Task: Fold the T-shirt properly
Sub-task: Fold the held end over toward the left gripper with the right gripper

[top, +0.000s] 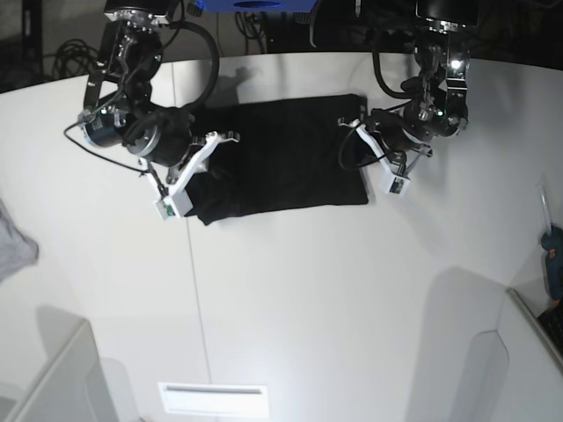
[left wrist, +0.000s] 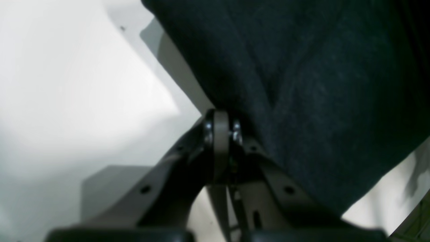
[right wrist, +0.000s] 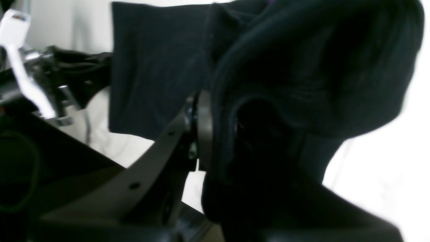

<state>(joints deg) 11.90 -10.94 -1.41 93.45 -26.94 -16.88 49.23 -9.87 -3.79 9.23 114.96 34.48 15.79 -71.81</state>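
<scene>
The left gripper [left wrist: 221,129] has its jaws pressed together on the edge of the T-shirt [left wrist: 302,84], the black cloth bunching just above and to the right of the fingertips in the left wrist view, with bare pale surface off to the left of them. The right gripper [right wrist: 215,134] also pinches the T-shirt [right wrist: 161,67]; a thick roll of black fabric wraps over and around its far finger, and a flatter panel of the shirt hangs beyond the near finger. In the base view the left gripper [top: 374,141] sits at one side edge of the T-shirt [top: 281,158] and the right gripper [top: 198,171] at the opposite side edge, so the garment lies between the two as a rough dark rectangle. There is one T-shirt, two arms and two grippers, plus one small grey cloth [top: 13,246] well away from the right gripper at the frame edge. The shirt is held up above a white table [top: 290,299] with seams between its panels; behind the arms the room is dark, with cables and a blue object [top: 259,5] near the arm bases
</scene>
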